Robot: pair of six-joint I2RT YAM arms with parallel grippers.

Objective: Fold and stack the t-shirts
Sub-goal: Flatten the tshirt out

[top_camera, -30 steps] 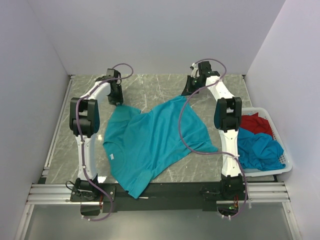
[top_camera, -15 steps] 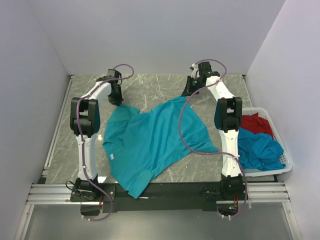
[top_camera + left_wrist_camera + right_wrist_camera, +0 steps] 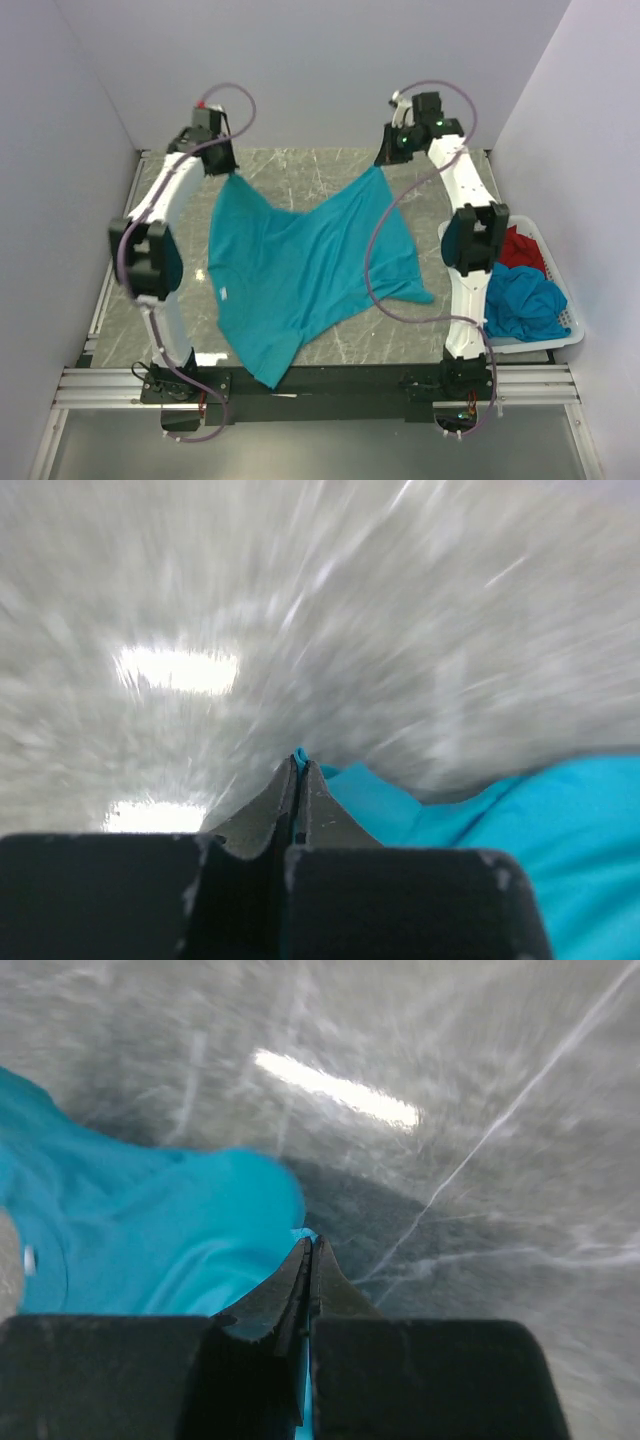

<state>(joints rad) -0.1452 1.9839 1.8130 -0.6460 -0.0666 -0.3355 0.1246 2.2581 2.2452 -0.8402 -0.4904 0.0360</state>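
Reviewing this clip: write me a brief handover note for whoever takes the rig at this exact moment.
Left gripper: shut on a far corner of the teal cotton t-shirt.
Right gripper: shut on the other far corner of that shirt.
The shirt hangs stretched between them, its near part draped towards the front edge of the grey marble-look table.
The bright blue t-shirt and red t-shirt lie crumpled in the white slatted plastic basket.
Done: teal shirt gripped and raised.
Left: every fold, the stack.
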